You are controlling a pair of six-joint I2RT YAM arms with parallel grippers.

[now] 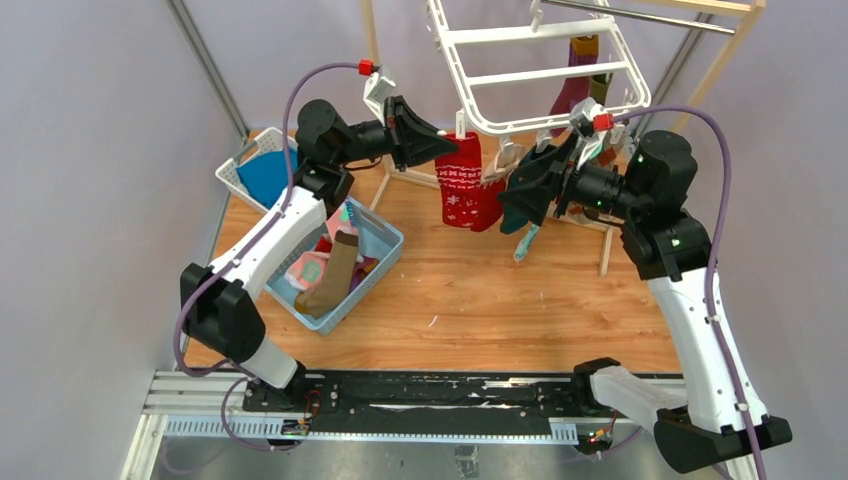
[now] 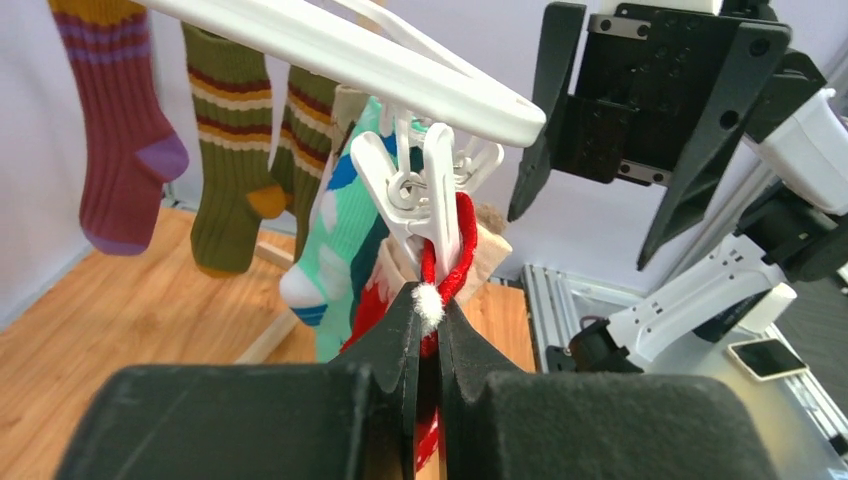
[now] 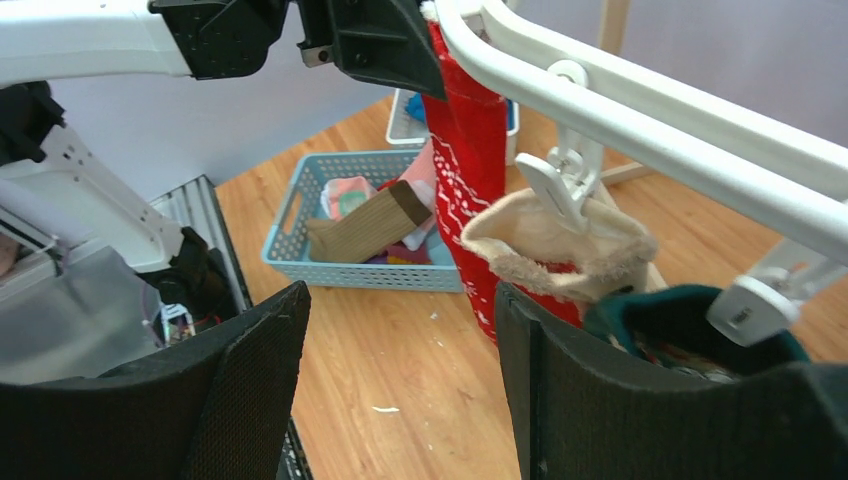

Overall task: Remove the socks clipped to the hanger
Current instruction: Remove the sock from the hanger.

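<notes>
- Left arm [image 1: 285, 225] stretched toward 1 o'clock; left gripper [image 1: 450, 142] pinched tight on red sock [image 1: 462, 180].
- Right gripper [image 1: 522, 195] points to 9 o'clock, jaws spread wide.

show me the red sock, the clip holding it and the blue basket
red sock [image 1: 460, 185], top external view, middle of its patterned leg
clip [image 2: 438, 185], left wrist view, its white front arm
blue basket [image 1: 378, 270], top external view, its right wall

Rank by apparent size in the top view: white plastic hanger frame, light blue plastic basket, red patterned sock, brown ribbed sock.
1. White plastic hanger frame
2. Light blue plastic basket
3. Red patterned sock
4. Brown ribbed sock
Hanger and red sock hang nearer the camera, so true sizes are unsure.
</notes>
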